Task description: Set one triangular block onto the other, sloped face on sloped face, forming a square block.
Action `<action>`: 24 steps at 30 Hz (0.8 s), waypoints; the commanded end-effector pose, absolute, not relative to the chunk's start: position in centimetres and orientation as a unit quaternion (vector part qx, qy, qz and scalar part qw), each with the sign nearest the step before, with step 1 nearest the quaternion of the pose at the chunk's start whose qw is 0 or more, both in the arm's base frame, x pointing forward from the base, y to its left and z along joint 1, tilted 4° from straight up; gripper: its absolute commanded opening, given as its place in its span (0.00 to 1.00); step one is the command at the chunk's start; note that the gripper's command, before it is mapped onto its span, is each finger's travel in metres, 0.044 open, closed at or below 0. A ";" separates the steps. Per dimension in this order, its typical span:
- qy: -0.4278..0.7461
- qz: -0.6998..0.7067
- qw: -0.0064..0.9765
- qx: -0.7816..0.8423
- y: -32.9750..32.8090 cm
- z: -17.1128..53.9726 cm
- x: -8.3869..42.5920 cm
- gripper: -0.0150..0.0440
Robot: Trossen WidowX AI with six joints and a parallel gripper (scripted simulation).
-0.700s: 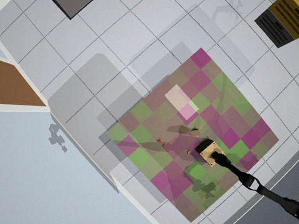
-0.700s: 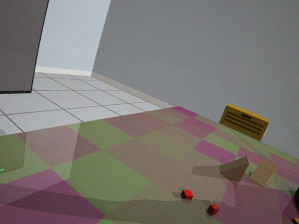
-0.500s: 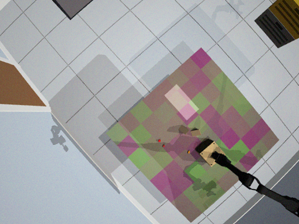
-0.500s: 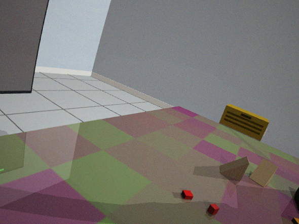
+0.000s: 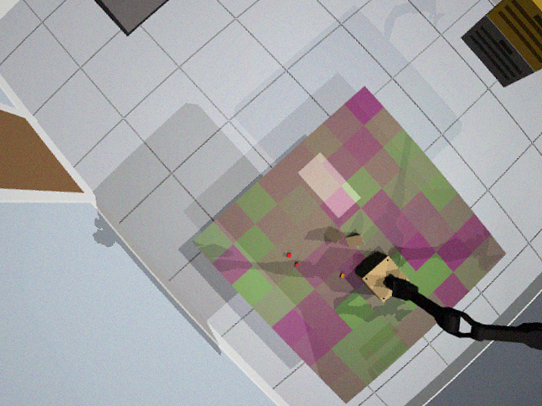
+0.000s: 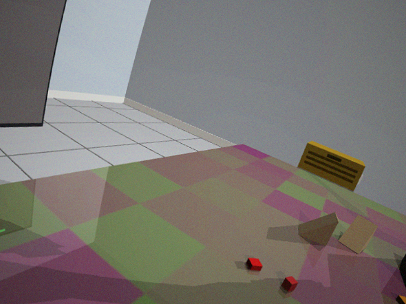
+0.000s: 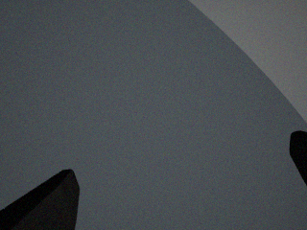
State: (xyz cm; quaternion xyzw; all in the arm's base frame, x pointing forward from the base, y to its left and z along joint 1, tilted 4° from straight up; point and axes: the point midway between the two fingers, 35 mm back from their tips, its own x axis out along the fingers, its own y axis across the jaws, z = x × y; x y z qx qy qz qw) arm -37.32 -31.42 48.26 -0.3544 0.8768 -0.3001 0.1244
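Note:
One triangular block (image 5: 331, 235) (image 6: 319, 229) is dull brown and sits on the patchwork table (image 5: 324, 318) (image 6: 138, 224), a triangular outline facing the exterior camera. The other triangular block (image 5: 354, 240) (image 6: 358, 234) is tan and stands close beside it, separate, with a flat face showing. Neither lies on the other. My gripper (image 7: 187, 163) is open and empty, its two dark fingers wide apart in the wrist view. The arm reaches away from the blocks, past the table's edge toward the lower right of the top view. The wrist view shows neither block.
Two small red pieces (image 5: 288, 254) (image 6: 254, 263) and a small orange piece (image 5: 342, 275) (image 6: 404, 302) lie on the table near the blocks. The arm's base plate (image 5: 381, 286) is close to the tan block. A yellow cabinet (image 5: 531, 28) (image 6: 332, 165) is beyond the table.

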 end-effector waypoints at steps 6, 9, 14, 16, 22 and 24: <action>0.786 -0.352 0.301 -0.408 -41.9 42.1 -27.8 1.00; 0.754 -0.359 0.359 -0.417 -44.6 40.1 -23.8 1.00; 0.701 -0.360 0.454 -0.416 -48.0 36.7 -16.6 1.00; 0.681 -0.357 0.490 -0.411 -49.0 35.4 -13.6 1.00; 0.627 -0.327 0.586 -0.395 -50.5 31.6 -4.2 1.00; 0.612 -0.312 0.614 -0.389 -50.4 30.4 -1.0 1.00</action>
